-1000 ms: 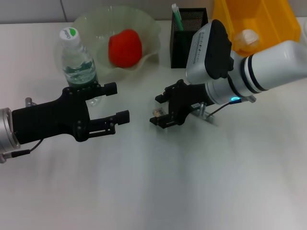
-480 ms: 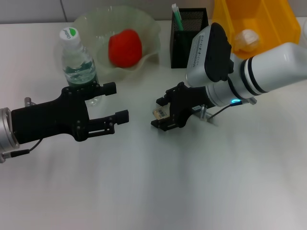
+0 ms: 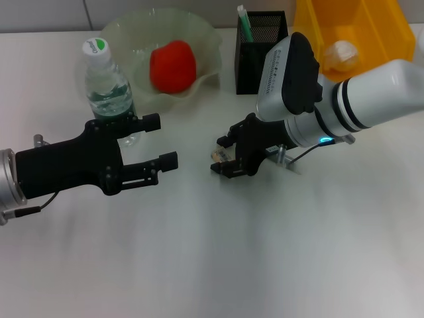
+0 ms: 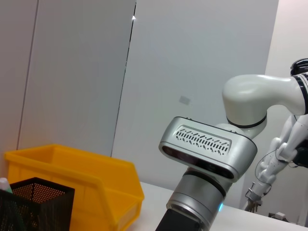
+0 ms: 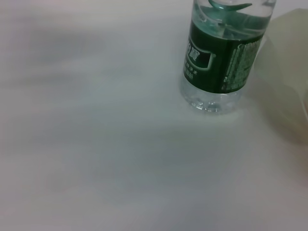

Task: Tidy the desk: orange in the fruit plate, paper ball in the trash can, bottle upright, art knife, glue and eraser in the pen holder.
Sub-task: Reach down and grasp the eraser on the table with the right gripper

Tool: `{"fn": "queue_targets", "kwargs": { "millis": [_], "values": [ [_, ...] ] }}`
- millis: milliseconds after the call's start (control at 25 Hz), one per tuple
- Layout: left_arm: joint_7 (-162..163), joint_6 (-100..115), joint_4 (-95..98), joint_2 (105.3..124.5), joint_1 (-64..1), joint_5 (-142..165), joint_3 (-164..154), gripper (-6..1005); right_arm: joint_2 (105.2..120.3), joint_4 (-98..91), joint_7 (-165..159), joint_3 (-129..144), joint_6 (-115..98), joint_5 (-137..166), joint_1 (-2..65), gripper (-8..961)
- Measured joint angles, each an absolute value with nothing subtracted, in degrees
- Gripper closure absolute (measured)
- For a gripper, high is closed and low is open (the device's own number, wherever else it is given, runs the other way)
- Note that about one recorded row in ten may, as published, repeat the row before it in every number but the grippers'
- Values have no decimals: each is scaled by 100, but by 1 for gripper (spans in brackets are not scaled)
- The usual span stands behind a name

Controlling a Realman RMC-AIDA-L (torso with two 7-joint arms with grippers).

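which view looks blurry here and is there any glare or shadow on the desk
Right wrist view: the desk is smeared into soft streaks, while the bottle reads fairly sharp. Head view: crisp, with faint soft shadows under the left tool and right tool, and no hard glare. Left wrist view: in focus, evenly lit wall.

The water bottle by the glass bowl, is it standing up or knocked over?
Upright. The bottle stands on its base with its cap on top in the head view, and the right wrist view shows its base flat on the table.

Clear plastic bottle [image 3: 107, 83]; black mesh pen holder [image 3: 260, 50].
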State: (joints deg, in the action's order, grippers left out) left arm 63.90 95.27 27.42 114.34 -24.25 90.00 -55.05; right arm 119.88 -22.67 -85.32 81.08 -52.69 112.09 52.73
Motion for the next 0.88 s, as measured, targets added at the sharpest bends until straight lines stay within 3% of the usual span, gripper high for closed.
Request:
{"fn": "queue_targets", "kwargs": {
  "millis": [520, 880],
  "values": [
    [6390, 9577, 2801, 11434, -2419, 9008, -5387, 201, 11985, -2301, -8600, 8113, -5311, 11179, 5264, 507],
    [6390, 9593, 2807, 11435, -2402, 9010, -5378, 201, 11901, -2818, -9301, 8105, -5720, 11260, 5153, 543]
  ]
}}
